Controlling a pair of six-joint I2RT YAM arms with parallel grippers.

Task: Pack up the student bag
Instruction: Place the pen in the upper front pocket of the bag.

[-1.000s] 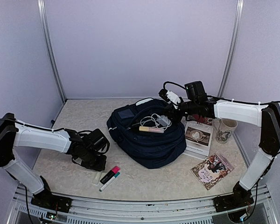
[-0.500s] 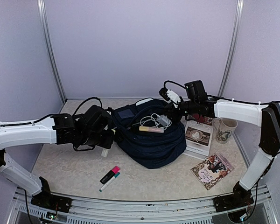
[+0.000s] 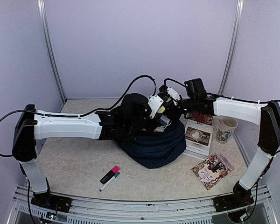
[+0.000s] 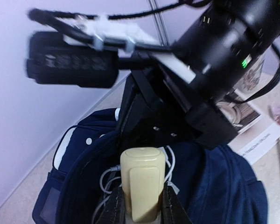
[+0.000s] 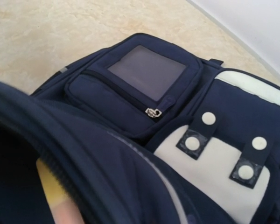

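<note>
Jaws of the left gripper (image 4: 141, 205) are being clamped on a cream block (image 4: 141, 182), poised over the open mouth of the student bag (image 3: 154, 147), which is lying on the table. Jaws of the right gripper (image 3: 173, 111) are being held shut at the bag's far rim, seemingly pinching fabric. A white cable (image 4: 170, 161) is lying inside. Markers (image 3: 110, 177), booklets (image 3: 198, 137) and a mug (image 3: 225, 128) are waiting beside the bag, so packing is judged partway.

Student bag (image 3: 154, 147) is pictured mid-table, with the left arm (image 3: 65, 127) and right arm (image 3: 235, 109) stretched over its 12 o'clock edge. Two markers (image 3: 109, 177) are seen at 8 o'clock, a mug (image 3: 225, 129) at 3 o'clock.
</note>
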